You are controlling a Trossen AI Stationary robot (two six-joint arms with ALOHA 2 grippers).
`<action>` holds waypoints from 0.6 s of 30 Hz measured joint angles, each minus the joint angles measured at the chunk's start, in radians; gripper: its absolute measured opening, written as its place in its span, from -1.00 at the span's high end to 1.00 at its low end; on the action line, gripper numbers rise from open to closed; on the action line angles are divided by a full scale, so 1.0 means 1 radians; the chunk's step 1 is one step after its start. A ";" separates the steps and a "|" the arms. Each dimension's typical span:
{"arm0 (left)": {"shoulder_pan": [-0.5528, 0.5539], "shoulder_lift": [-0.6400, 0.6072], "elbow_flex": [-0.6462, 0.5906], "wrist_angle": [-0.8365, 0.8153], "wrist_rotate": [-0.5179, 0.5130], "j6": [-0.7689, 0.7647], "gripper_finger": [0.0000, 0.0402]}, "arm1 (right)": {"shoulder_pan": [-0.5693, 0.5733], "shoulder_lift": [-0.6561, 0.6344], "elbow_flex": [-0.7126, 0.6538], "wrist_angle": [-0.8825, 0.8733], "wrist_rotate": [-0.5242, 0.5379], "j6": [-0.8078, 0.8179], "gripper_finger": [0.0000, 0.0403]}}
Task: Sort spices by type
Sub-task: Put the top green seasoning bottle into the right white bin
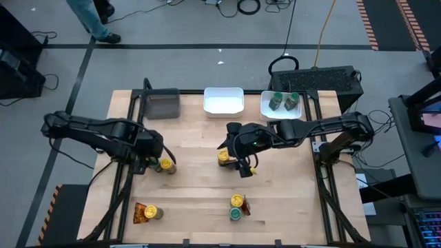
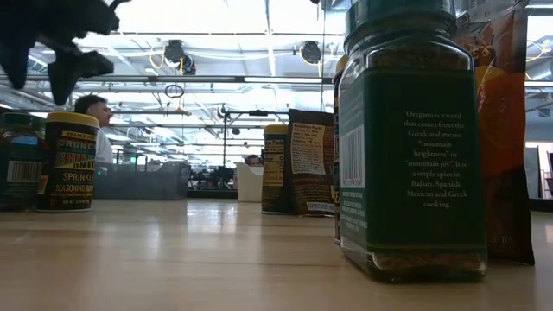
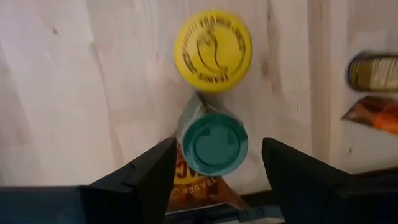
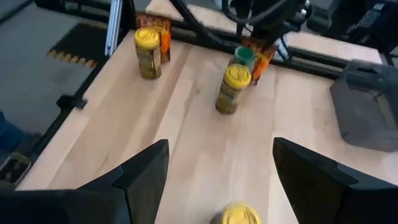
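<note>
- Two green-lidded jars [image 1: 284,101] already sit together in the white tray [image 1: 265,110] at the far right of the worktop [image 1: 193,179]; the middle white tray [image 1: 223,100] and grey tray [image 1: 160,105] hold nothing that I can see.
- Most spices are still unsorted: a yellow-lidded jar [image 1: 165,165] near the left tool, one [image 1: 224,157] near the right tool, a near-edge cluster with a foil packet [image 1: 141,213], and another by a green jar [image 1: 235,214].
- Left tool [image 3: 214,168] is open, hovering above a green-lidded jar [image 3: 212,142] without gripping it.
- Right tool [image 4: 217,168] hangs wide open, empty, above mid-worktop.
- Judged progress: early, most sorting remains.
</note>
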State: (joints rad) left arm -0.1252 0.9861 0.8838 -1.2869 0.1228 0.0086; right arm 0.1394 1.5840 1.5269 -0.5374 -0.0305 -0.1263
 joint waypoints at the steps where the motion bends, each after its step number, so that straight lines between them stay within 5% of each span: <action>1: -0.002 0.003 -0.012 0.001 0.000 0.000 -0.21 | 0.000 -0.009 0.000 -0.001 0.004 -0.007 -0.34; 18: -0.008 0.011 -0.093 0.081 -0.017 -0.001 -0.21 | -0.009 -0.025 0.000 -0.059 0.029 -0.061 -0.34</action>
State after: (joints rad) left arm -0.1333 0.9966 0.7906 -1.2056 0.1054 0.0073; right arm 0.1303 1.5593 1.5269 -0.5959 -0.0017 -0.1870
